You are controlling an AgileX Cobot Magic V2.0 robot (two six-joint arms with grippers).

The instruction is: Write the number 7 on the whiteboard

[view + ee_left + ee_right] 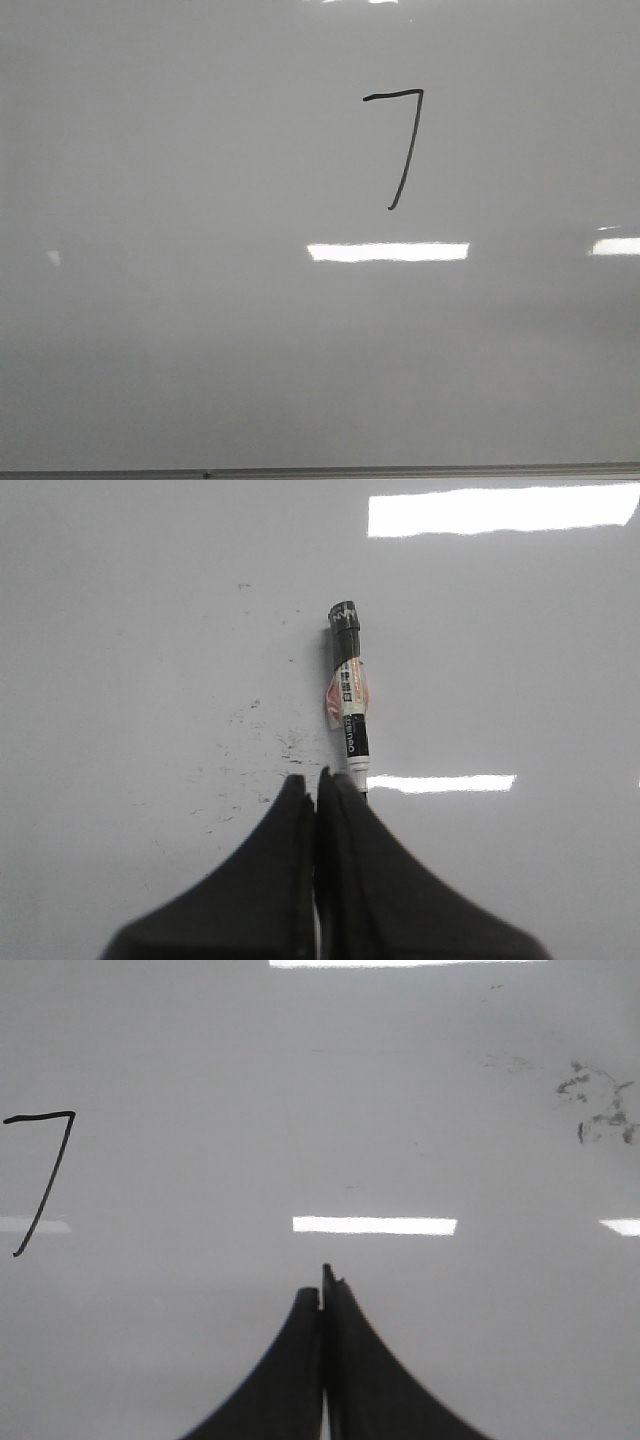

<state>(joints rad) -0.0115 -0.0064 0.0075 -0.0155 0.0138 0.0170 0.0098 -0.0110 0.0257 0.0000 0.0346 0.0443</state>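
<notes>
Left gripper (pixel 318 780): nearest the left wrist camera, two black fingers pressed together, no gap between the tips, nothing clamped between them.
Right gripper (pixel 323 1278): close to the right wrist camera, black fingers likewise pressed flat against each other, clenched on nothing.
Number 7 (pixel 398 140): thin black marker figure on the upper middle of the board in the front view, a little right of centre; short top stroke, long downstroke slanting down and to the left; also seen at the edge of the right wrist view (pixel 45 1175), well apart from the right gripper.
Whiteboard (pixel 180 300): glossy pale grey surface filling all three views; thin grey metal edge along the bottom of the front view.
Marker (pixel 349 700): lying on the board just beyond the left gripper's fingertips, pointing away from them; black cap at the far end, white and black labelled barrel, a pinkish patch at mid-barrel; whether the near end touches the fingertips, cannot tell.
Smudges (pixel 598 1110): faint dark ink specks on the board in the right wrist view; similar specks (pixel 265 745) beside the marker in the left wrist view.
Glare patches (pixel 388 252): bright white rectangles, one directly below the 7.
</notes>
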